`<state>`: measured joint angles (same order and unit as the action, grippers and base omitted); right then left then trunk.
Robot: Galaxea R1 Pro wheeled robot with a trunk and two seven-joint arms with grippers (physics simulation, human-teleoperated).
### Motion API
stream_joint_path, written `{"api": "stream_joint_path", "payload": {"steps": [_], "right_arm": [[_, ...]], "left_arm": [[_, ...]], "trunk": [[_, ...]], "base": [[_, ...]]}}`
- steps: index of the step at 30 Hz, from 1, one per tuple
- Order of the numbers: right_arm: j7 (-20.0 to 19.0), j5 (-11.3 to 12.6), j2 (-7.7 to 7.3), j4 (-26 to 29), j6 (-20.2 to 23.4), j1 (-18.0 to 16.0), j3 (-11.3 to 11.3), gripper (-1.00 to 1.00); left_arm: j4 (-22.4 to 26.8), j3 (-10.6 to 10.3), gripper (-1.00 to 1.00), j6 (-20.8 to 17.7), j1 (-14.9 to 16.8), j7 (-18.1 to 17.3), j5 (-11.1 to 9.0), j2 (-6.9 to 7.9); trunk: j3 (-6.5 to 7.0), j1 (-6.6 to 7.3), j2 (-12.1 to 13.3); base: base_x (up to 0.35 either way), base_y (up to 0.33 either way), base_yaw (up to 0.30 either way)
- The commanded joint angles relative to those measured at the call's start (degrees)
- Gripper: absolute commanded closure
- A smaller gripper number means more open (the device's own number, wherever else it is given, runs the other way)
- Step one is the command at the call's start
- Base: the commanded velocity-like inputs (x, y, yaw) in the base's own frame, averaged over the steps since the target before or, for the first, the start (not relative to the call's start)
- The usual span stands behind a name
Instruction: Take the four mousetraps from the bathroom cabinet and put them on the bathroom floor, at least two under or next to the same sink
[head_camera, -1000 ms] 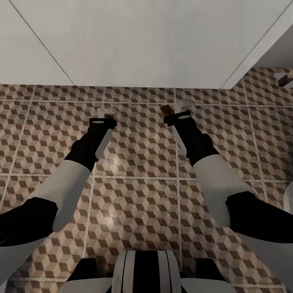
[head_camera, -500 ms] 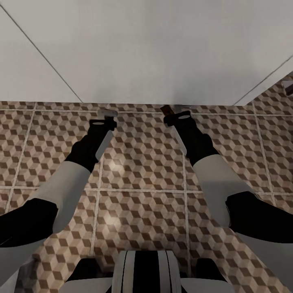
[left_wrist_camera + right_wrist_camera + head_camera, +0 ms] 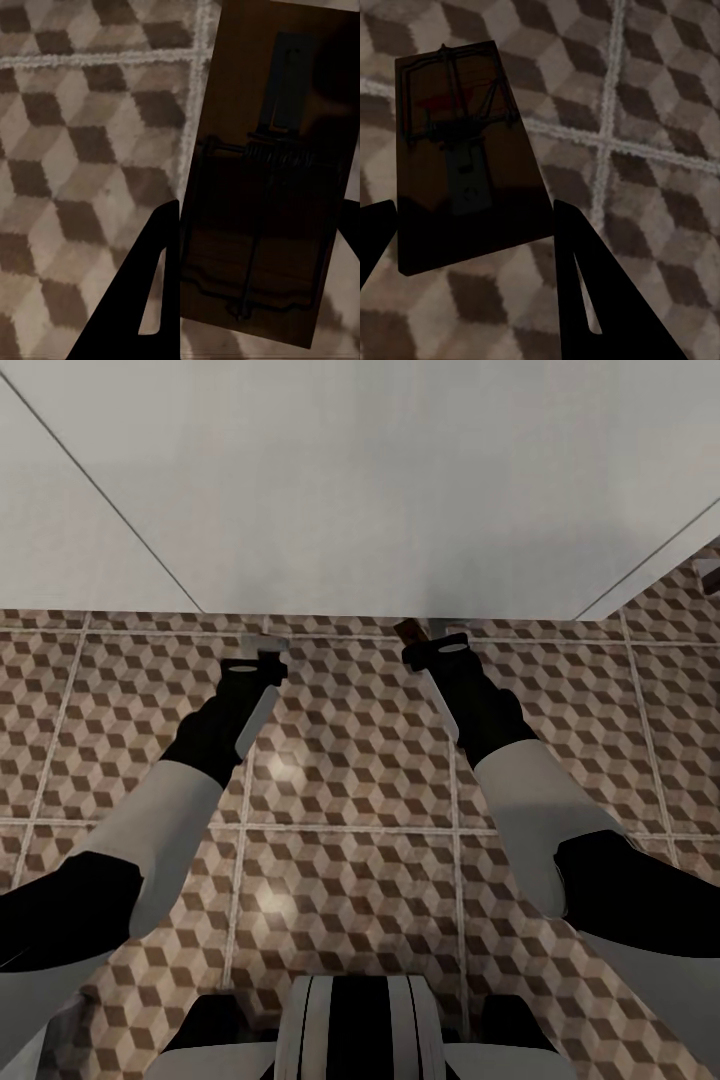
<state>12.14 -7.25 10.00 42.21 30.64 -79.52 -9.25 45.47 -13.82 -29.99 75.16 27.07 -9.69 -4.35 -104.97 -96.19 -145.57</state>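
Each gripper holds one trap above the floor [image 3: 340,760], close to the white unit: the left gripper [image 3: 247,300] is clamped on a trap [image 3: 262,187], the right gripper [image 3: 472,247] on another trap [image 3: 465,157]. The boards look light, thin and stiff, so a hold on the two long edges, away from the wire spring, seems safest.

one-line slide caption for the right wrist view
Right pincer holds a mousetrap above the cube-patterned bathroom floor.

Your bathroom floor [image 3: 350,760] showed brown, beige, white cube-pattern tiles with pale grout. Both mousetraps, one [image 3: 262,187] by your left gripper [image 3: 262,650], one [image 3: 465,157] by right gripper [image 3: 428,632], were dark brown with dark wire. Gripper fingers [image 3: 142,300] were black.
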Motion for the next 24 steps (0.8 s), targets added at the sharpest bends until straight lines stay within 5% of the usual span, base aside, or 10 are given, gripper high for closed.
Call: {"api": "stream_joint_path", "payload": {"steps": [1,12,24], "right_arm": [[0.3,-0.4,0.00,0.0,0.4,0.0,-0.1,1.00],[0.0,-0.2,0.00,-2.4,-1.3,0.0,-0.1,1.00],[0.0,-0.1,0.00,-10.9,-8.8,0.0,-0.1,1.00]], "left_arm": [[0.1,-0.3,1.00,-0.2,0.0,0.7,-0.4,0.04],[0.3,-0.2,1.00,0.3,-0.3,0.7,-0.4,0.17],[-1.3,-0.2,1.00,6.7,-0.3,0.7,-0.4,0.23]], "trunk": [[-0.03,0.01,0.0],[-0.03,0.01,0.0],[-0.03,0.01,0.0]], "base": [[0.000,0.000,0.000],[0.000,0.000,0.000],[0.000,0.000,0.000]]}}
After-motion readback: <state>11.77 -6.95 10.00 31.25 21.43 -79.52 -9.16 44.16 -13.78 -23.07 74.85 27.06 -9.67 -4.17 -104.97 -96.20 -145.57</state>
